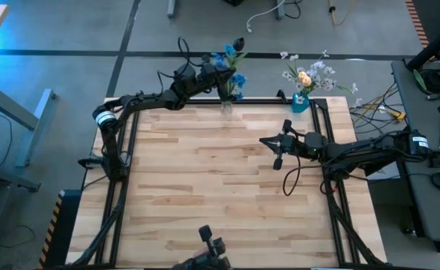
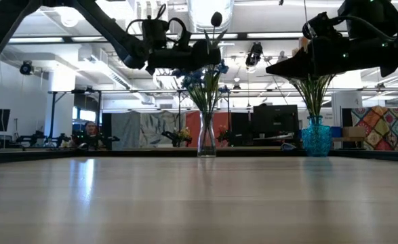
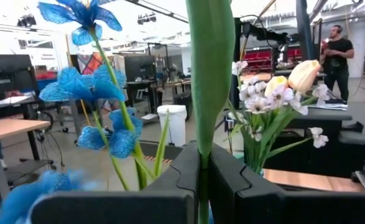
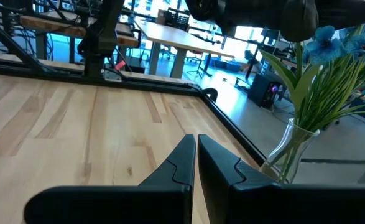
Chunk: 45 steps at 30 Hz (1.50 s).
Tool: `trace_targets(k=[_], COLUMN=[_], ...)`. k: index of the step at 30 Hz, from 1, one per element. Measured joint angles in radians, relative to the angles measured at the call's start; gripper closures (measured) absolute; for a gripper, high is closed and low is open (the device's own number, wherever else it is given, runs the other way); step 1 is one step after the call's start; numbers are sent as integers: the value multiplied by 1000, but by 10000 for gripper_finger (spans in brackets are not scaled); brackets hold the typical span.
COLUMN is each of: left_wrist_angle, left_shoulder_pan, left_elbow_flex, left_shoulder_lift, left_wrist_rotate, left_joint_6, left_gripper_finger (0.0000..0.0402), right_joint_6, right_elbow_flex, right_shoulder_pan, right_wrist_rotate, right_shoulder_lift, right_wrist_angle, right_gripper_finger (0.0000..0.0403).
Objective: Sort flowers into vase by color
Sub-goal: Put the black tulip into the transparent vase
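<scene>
Left gripper [image 1: 218,69]: hovering over the clear glass vase [image 1: 226,106] at the far edge of the table, its fingers [image 3: 188,171] pinching a smooth green stem [image 3: 209,74] that is standing upright between them.
Dark-headed sprig [image 2: 215,20]: its dark bud is poking up above the gripper in the low view, above the blue blossoms.
Blue flowers [image 1: 229,66]: sitting in the glass vase, crinkled bright blue petals on thin green stems, leaves fanning outward.
Glass vase, shape: narrow-waisted, flaring at the mouth, transparent, standing upright just inside the far rail [image 1: 261,100].
Teal vase [image 1: 300,101]: faceted blue-green glass, standing at the far right corner, well apart from the clear one.
White and pale flowers [image 1: 309,75]: filling the teal vase, small white blossoms with a yellow-orange bud among them, spraying past the table edge.
Right gripper [image 1: 277,150]: hanging above the right half of the table, fingers [image 4: 177,163] closed together, holding nothing.
Table [image 1: 205,187]: light wooden planks with lengthwise grain, framed by dark metal rails on the sides and far edge.
Open room: the middle and near stretch of the planks is lying bare between the two arms.
Beyond the table: grey floor, cables [image 1: 276,9] and desks; a person [image 3: 337,53] is standing in the room behind.
</scene>
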Motion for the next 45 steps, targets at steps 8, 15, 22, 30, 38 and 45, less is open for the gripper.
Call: trace_targets(k=[8, 15, 22, 30, 38, 45], left_wrist_angle=[3, -24, -90, -156, -264, -448], left_shoulder_pan=[11, 11, 16, 18, 18, 19], left_elbow_flex=[0, 0, 0, 0, 0, 0], left_shoulder_lift=[34, 38, 15, -16, -62, -122], left_wrist_rotate=[-2, -5, -7, -7, -7, -52], left_joint_6=[-3, 3, 20, 57, 103, 178], left_gripper_finger=[401, 389, 342, 303, 297, 297], right_joint_6=[0, 0, 0, 7, 7, 7], right_elbow_flex=[0, 0, 0, 0, 0, 0], right_shoulder_pan=[0, 0, 0, 0, 0, 0], right_wrist_rotate=[0, 0, 0, 0, 0, 0], right_shoulder_lift=[0, 0, 0, 0, 0, 1], right_wrist_angle=[0, 0, -1, -3, -5, -8], right_gripper_finger=[390, 390, 390, 390, 390, 390])
